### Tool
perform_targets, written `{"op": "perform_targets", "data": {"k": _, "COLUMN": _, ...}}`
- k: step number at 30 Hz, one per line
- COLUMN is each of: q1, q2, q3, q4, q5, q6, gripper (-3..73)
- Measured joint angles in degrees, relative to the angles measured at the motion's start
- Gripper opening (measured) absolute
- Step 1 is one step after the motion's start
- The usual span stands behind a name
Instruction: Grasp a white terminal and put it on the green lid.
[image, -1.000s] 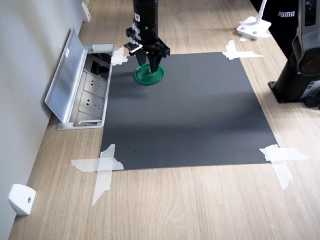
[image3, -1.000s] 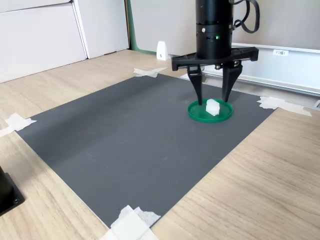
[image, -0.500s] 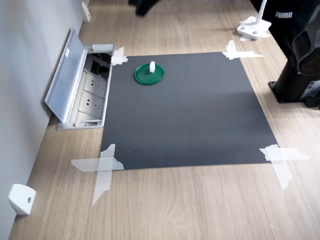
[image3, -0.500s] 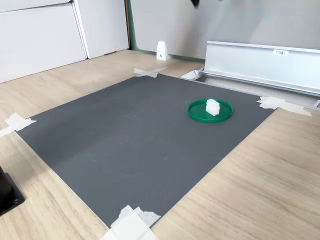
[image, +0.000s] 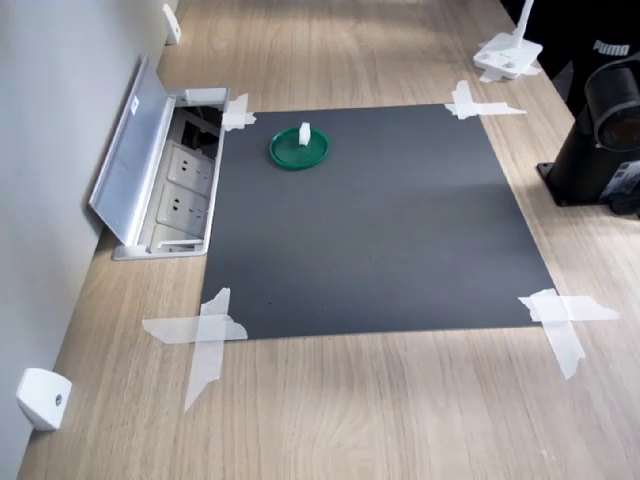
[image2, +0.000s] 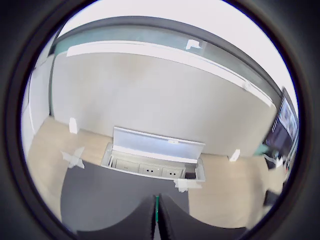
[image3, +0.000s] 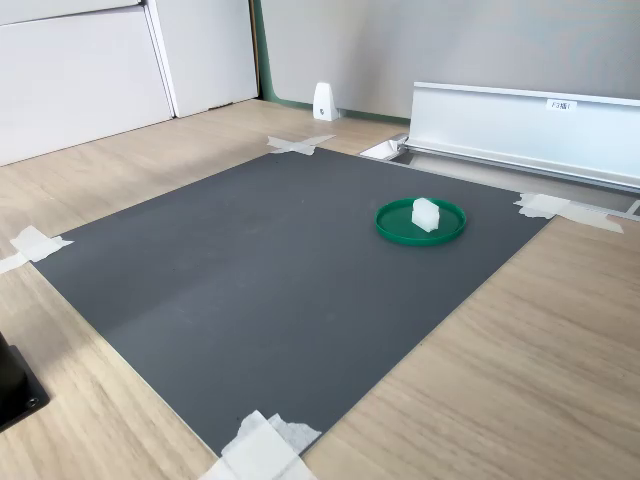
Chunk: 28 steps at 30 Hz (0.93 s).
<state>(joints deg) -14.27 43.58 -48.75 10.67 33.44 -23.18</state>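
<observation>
- The green lid (image: 299, 150) lies flat on the dark mat (image: 370, 220), in the upper left part of the first exterior view and right of centre in the second exterior view.
- The white terminal (image3: 426, 213) stands on the green lid, inside its raised rim, in both exterior views — nothing else is on the lid.
- The open table socket box (image: 178, 180) sits just beside the mat at the first exterior view's left, its metal flap tilted up; outlets show inside it.
- White tape strips (image: 205, 330) hold the mat's corners to the wooden table top.
- The gripper (image2: 156, 220) shows only in the wrist view, as two dark fingers (image2: 145, 222) that look nearly pressed together with a thin green sliver between them; whether they are fully closed I cannot tell.
- The wrist view also shows the wall above the socket box; the terminal cannot be made out there.
- The first exterior view shows the white wedge-shaped piece (image: 42, 398) at lower left and a black stand (image: 600, 140) at the right edge.
</observation>
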Motion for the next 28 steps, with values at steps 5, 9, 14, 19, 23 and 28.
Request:
{"op": "perform_targets", "data": {"k": 5, "q1": 0.0, "q2": -10.48, "q3": 12.91, "q4": 0.11, "q5": -5.5, "q6": 5.46, "gripper": -0.5}}
{"op": "perform_targets", "data": {"k": 9, "q1": 2.5, "q2": -17.34, "q3": 20.54, "q4": 0.18, "q5": -7.18, "q6": 6.71, "gripper": -0.5}}
{"op": "perform_targets", "data": {"k": 14, "q1": 6.39, "q2": -23.72, "q3": 27.62, "q4": -0.15, "q5": -7.34, "q6": 6.82, "gripper": -0.7}}
{"op": "perform_targets", "data": {"k": 19, "q1": 6.71, "q2": -31.07, "q3": 33.0, "q4": -0.66, "q5": -7.6, "q6": 6.96, "gripper": -0.7}}
{"op": "perform_targets", "data": {"k": 23, "q1": 6.71, "q2": -37.14, "q3": 35.91, "q4": -0.66, "q5": -7.71, "q6": 7.04, "gripper": -0.7}}
{"op": "perform_targets", "data": {"k": 28, "q1": 6.71, "q2": -41.02, "q3": 39.11, "q4": -0.66, "q5": -8.06, "q6": 7.08, "gripper": -0.7}}
